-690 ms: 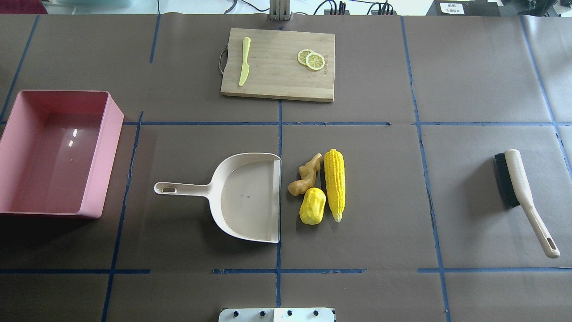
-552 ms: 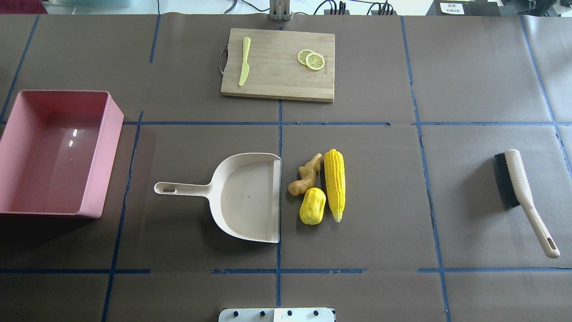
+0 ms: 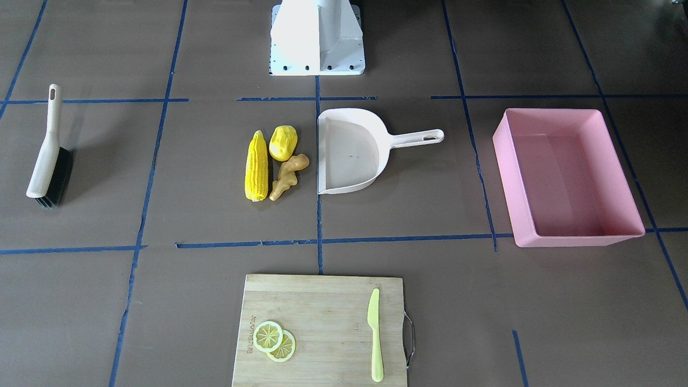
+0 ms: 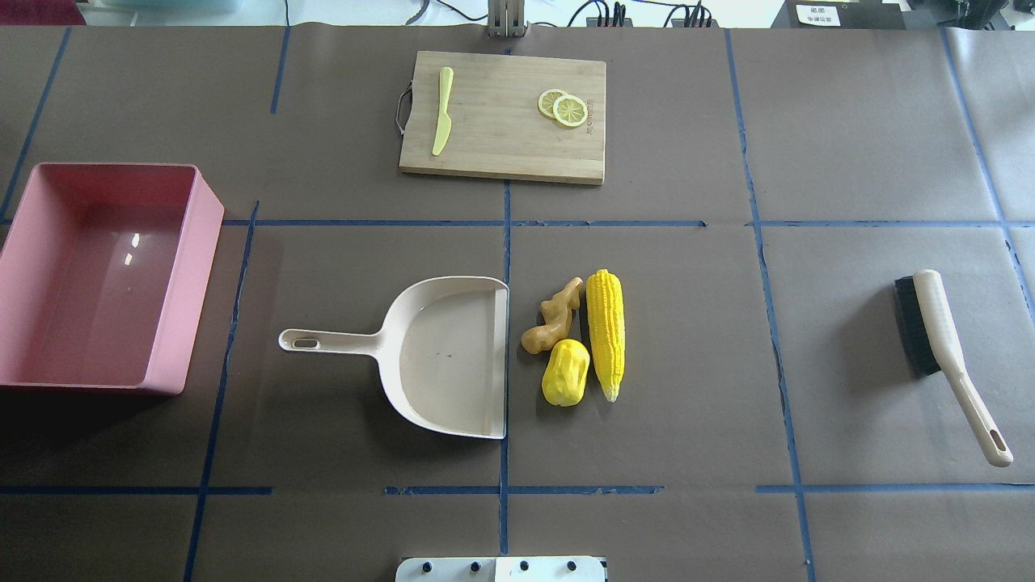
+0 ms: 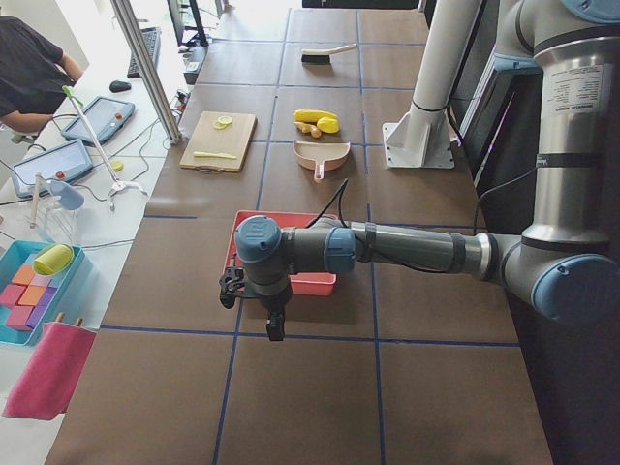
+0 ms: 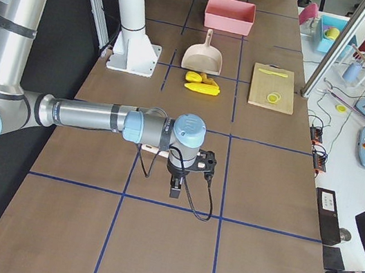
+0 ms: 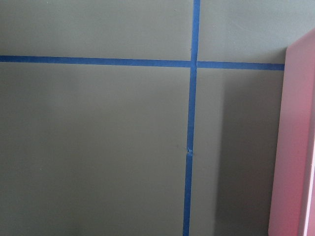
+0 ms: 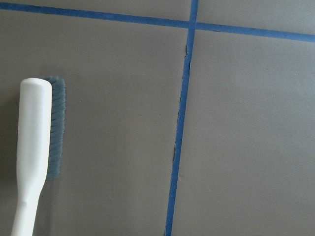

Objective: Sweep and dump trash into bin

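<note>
A long bumpy yellow corn cob (image 4: 606, 333), a fat yellow pepper lump (image 4: 565, 373) and a knobbly tan ginger root (image 4: 552, 316) lie close together just beside the open edge of the dustpan (image 4: 441, 356). The big pink bin (image 4: 186, 267) sits well apart on the robot's left. Nothing has moved since a moment ago, and I cannot tell if the left gripper (image 5: 274, 325) or right gripper (image 6: 176, 190) is open, but both are holding nothing.

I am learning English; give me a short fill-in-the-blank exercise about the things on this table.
The lemon slices and the knife lie on the wooden cutting ___.
The dustpan opens toward the corn cob, the ginger and the ___ pepper.
The ___ bin stands beyond the dustpan's handle.
Missing words: board, yellow, pink.
</note>
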`<state>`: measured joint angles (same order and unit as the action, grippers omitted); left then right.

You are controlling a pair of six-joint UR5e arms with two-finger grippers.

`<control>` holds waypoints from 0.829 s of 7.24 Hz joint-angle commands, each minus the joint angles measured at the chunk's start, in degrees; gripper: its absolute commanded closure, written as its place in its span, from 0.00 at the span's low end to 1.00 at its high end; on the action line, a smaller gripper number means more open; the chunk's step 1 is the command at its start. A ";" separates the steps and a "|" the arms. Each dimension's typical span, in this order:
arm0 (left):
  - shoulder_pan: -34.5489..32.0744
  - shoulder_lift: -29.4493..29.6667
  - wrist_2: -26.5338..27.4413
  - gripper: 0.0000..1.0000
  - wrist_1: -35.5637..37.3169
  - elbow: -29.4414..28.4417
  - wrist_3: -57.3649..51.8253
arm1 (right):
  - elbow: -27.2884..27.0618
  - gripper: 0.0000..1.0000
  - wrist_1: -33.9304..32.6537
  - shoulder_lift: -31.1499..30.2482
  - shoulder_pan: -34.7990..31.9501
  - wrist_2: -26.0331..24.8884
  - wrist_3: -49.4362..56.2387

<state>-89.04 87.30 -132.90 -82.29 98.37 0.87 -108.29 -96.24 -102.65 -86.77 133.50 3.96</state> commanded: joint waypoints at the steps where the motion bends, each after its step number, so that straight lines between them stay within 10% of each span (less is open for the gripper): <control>1: 0.01 0.06 -0.26 0.00 -0.15 0.94 -0.07 | 0.00 0.00 0.00 0.08 0.63 0.00 -0.01; 6: 0.18 -0.12 0.27 0.00 -2.17 1.29 0.19 | -0.17 0.00 0.09 0.00 2.12 4.82 -0.27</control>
<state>-88.94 87.19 -132.71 -84.38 99.76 1.02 -108.39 -96.22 -102.63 -85.40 136.19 3.79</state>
